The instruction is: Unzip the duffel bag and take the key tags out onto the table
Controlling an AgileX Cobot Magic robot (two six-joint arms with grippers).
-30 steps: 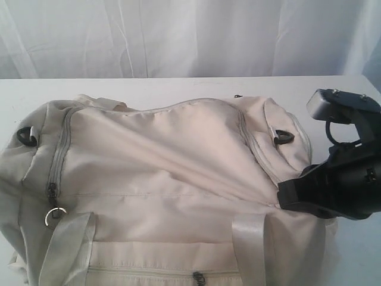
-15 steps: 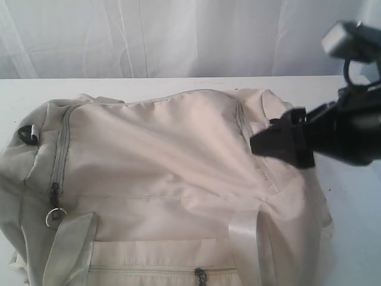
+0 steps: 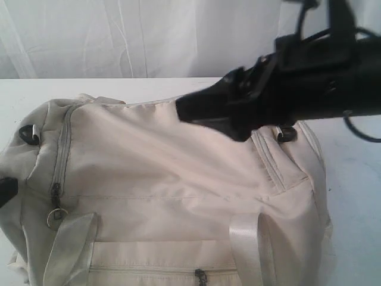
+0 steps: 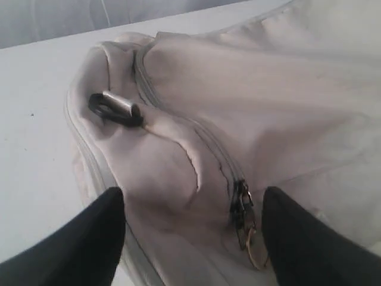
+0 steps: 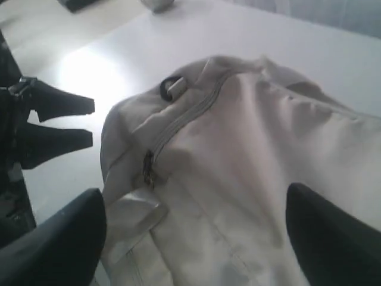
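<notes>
Task barely begun. Zip [image 3: 61, 149] on bag [image 3: 178, 179] is shut along all that shows. Tags not in sight; I'd judge they're inside. Left to do: grab pull, run zip open, reach in, lift tags out onto table [image 3: 119, 86].

L claw [image 4: 191, 193]: fingers spread wide, holding nothing. Zip pull [image 4: 243, 217] lies betw. its fingers, closer to one than the other.

R claw [image 5: 195, 193]: also spread and empty, over bag's top panel. Too blurred to say if it touches the fabric.

Room: bag end drops off right under L claw, w/ bare table beyond. Seen from R claw, L claw sits right beside bag's far end, close to it. Zip track near L claw is unblocked, but further on R arm [image 3: 309, 77] crosses above it.
</notes>
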